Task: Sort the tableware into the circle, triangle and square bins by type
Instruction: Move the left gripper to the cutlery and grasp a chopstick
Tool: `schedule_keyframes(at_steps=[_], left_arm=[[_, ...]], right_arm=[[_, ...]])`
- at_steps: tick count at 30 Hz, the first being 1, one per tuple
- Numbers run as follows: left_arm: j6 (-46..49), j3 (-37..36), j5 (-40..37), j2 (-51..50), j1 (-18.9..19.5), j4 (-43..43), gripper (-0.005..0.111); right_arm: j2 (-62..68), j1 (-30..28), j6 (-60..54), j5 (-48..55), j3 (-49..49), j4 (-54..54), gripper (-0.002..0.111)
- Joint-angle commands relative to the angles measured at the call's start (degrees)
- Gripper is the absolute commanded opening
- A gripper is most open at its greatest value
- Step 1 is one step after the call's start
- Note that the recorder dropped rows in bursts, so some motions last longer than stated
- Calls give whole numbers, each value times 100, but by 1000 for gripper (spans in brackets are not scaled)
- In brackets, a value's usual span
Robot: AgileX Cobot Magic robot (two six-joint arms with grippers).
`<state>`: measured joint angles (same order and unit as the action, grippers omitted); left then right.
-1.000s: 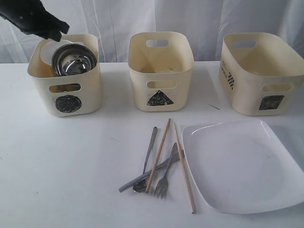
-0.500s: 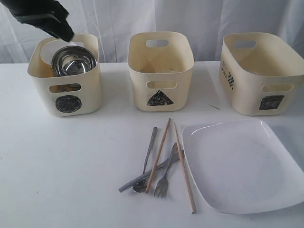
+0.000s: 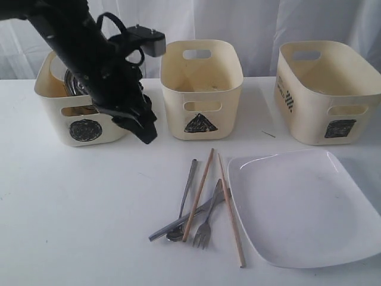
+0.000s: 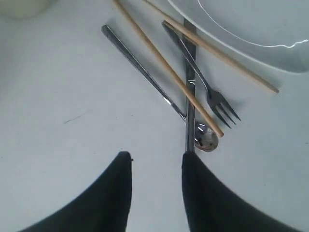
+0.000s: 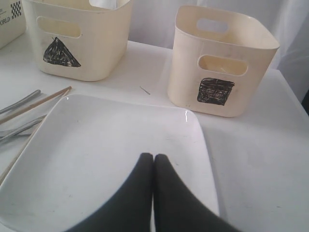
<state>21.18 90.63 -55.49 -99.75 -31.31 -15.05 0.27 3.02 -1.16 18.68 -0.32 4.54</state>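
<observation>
1. Left tool point(image 4: 155, 155) jaws apart, empty, hovering over the cutlery; right tool point(image 5: 153, 159) clenched, empty.
2. Spoon point(image 4: 140, 68), knife point(image 4: 188, 144), fork point(image 4: 219, 104), chopsticks point(image 4: 154, 50) crossed on worktop point(image 4: 58, 96), beside plate point(image 4: 251, 24).
3. Best approach: straddle one top chopstick crosswise, lift clear; triangle bin point(image 3: 201, 89) is the likely target.

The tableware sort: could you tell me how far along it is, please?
Done: a steel bowl sits in the circle bin. In hand: nothing; the open left gripper hovers over the chopsticks, fork, spoon and knife. Left: those and the square plate, all on the table.
</observation>
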Motion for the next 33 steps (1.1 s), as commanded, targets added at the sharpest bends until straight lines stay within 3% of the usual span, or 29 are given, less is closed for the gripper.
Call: schedule_keyframes(at_steps=[1, 3, 8, 33], left_arm=[[-346, -136, 448, -260, -329, -105, 48], [-423, -136, 784, -410, -551, -146, 56], [-640, -136, 1583, -777, -937, -146, 58], [-791, -125, 2185, -1800, -942, -500, 56]], right_arm=[[-27, -14, -2, -55, 32, -19, 0], [-27, -14, -2, -55, 32, -19, 0], [-27, -14, 76, -55, 32, -19, 0], [-27, -14, 76, -55, 32, -19, 0]])
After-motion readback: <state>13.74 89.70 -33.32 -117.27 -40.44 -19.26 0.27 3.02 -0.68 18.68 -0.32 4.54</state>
